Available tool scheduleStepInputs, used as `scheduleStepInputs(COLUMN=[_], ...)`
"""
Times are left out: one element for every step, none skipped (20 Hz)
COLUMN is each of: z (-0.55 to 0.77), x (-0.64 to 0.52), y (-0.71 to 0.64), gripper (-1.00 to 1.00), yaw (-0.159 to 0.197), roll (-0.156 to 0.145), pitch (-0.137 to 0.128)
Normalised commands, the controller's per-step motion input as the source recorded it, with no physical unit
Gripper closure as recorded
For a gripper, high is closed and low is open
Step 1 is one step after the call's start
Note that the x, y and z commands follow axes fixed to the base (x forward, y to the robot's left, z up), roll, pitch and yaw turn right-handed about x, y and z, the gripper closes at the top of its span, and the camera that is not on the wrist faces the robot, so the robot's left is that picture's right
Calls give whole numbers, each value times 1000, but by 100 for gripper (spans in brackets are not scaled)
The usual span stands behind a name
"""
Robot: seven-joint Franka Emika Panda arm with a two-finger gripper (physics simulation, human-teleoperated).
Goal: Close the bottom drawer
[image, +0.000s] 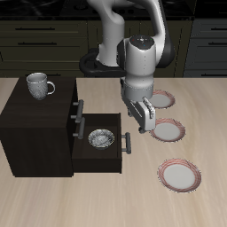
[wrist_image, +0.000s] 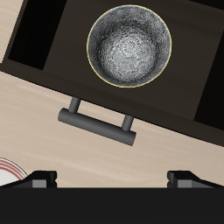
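Note:
The bottom drawer [image: 113,160] of the black-brown cabinet [image: 35,133] stands pulled out toward the plates. Its grey bar handle [image: 129,144] faces away from the cabinet. A metal bowl [image: 102,138] lies inside it. My gripper [image: 142,122] hangs open and empty just above and beyond the handle, not touching it. In the wrist view the drawer's front [wrist_image: 179,129], the handle [wrist_image: 98,122] and the bowl [wrist_image: 129,45] show below my gripper [wrist_image: 114,178], whose fingertips [wrist_image: 39,179] are spread wide. The upper drawer [image: 74,113] is shut.
A grey mug [image: 38,85] stands on top of the cabinet. Three red-rimmed plates lie on the table beside the drawer: one farther back [image: 161,100], one in the middle [image: 167,131], one near the front edge [image: 180,175]. A plate rim shows in the wrist view [wrist_image: 7,172].

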Motion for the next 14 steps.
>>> scheduleStepInputs(z=[-154,-151,-173,-233,-66,-233,-221,-94,-174,-124,-98,-126,-171,-298], x=[-60,-1,12,37,-18,1,-47,-67,-30,-74,-63,-15,75,80], y=[97,-10,-120,-102,-75,-90,-49,-19,74,25,184,-53,31,-64], gripper=[-100,-100,-100,-100,-100,-100,-100,-100,-100,-100,-100,-100,-100,-100], yaw=[60,12,-18,-49,-3,-43,-22,13,20,7,159,-8,-9,-58], roll=[26,-6,-9,-40,3,-7,-13,7,6,24,-56,-25,21,7], pitch=[-25,-2,23,32,1,31,37,-16,5,-18,-144,-38,-7,26])
